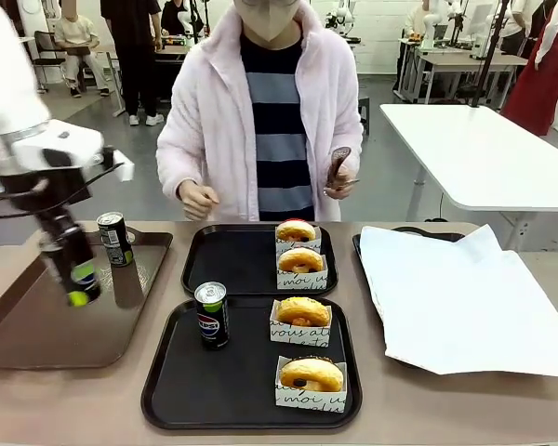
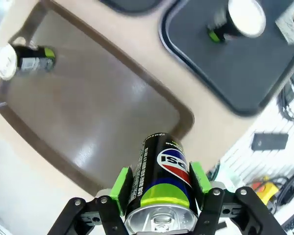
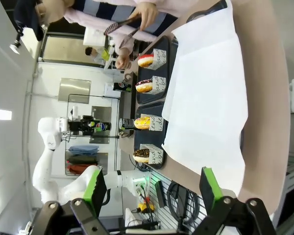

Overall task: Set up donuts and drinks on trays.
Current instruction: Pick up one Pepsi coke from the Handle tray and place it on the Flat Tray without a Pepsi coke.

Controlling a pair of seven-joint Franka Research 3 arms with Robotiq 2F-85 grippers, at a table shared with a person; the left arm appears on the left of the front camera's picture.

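So the left gripper (image 2: 159, 186) has a can (image 2: 161, 171) pinched between its green pads, lifted over the brown tray (image 1: 37, 325) on the left. Another can (image 1: 115, 239) stands at that tray's far edge. A third can (image 1: 211, 315) sits on the near black tray (image 1: 177, 390) with two donuts (image 1: 303, 311); the far black tray (image 1: 232, 260) has two more. Right gripper (image 3: 152, 188) is spread wide, nothing in it.
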